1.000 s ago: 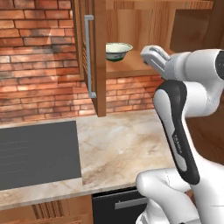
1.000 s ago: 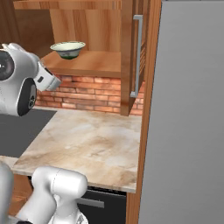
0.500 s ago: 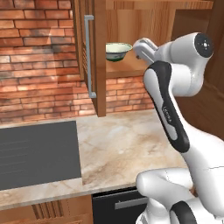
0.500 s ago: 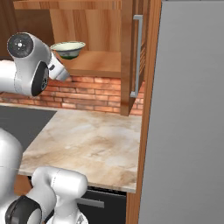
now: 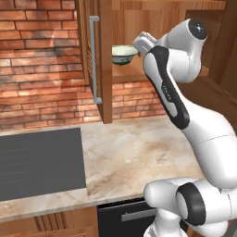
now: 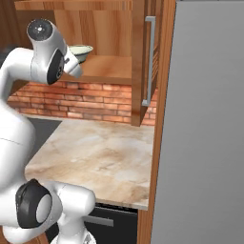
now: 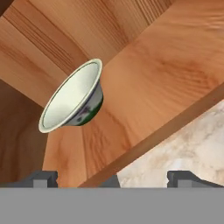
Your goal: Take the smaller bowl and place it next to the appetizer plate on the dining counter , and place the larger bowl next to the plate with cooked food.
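The claw [image 7: 112, 178] gapes wide and holds nothing, aimed into the open wall cabinet [image 5: 139, 28] just short of the smaller bowl [image 7: 74, 98], which sits upright on the cabinet shelf [image 7: 157, 78], above the marbled surface [image 5: 139, 152]. The reach for the first bowl looks underway. Next, the tips should straddle its rim before closing. No writing is readable anywhere.

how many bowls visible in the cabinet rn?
1. The smaller bowl sits upright on the open cabinet's shelf, set back from its front edge, just ahead of the open jaws. The arm blocks part of the shelf, so another bowl may be hidden.
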### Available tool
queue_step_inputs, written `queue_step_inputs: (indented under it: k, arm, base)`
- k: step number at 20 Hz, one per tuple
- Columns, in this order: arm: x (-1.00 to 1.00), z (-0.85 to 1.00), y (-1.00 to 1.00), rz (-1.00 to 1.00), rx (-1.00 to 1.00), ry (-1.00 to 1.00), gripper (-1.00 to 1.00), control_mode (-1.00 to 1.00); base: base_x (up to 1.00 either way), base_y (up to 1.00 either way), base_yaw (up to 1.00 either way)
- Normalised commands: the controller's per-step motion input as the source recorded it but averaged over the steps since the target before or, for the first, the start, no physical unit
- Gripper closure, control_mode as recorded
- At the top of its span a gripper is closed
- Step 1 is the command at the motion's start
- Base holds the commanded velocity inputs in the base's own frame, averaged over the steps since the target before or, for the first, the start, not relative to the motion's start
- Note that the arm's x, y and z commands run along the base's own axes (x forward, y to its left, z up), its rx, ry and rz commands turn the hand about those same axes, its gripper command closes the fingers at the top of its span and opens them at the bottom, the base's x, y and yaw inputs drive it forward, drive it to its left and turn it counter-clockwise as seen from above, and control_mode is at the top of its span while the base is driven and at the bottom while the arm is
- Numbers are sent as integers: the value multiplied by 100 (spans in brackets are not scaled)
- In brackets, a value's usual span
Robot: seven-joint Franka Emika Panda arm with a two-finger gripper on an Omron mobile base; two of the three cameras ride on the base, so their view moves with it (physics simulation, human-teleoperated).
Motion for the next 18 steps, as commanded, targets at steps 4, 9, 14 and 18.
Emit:
queue_step_inputs:
  k: [4, 9, 14, 18]
  arm:
    - [40, -10, 21, 0, 0, 0, -100, -100]
    - [32, -20, 25, 0, 0, 0, -100, -100]
    - [36, -1, 2, 0, 0, 0, -100, -100]
    - [36, 0, 0, 0, 0, 0, -100, -100]
  base:
    - [0, 0, 0]
    - [0, 0, 0]
    - [0, 0, 0]
    - [0, 0, 0]
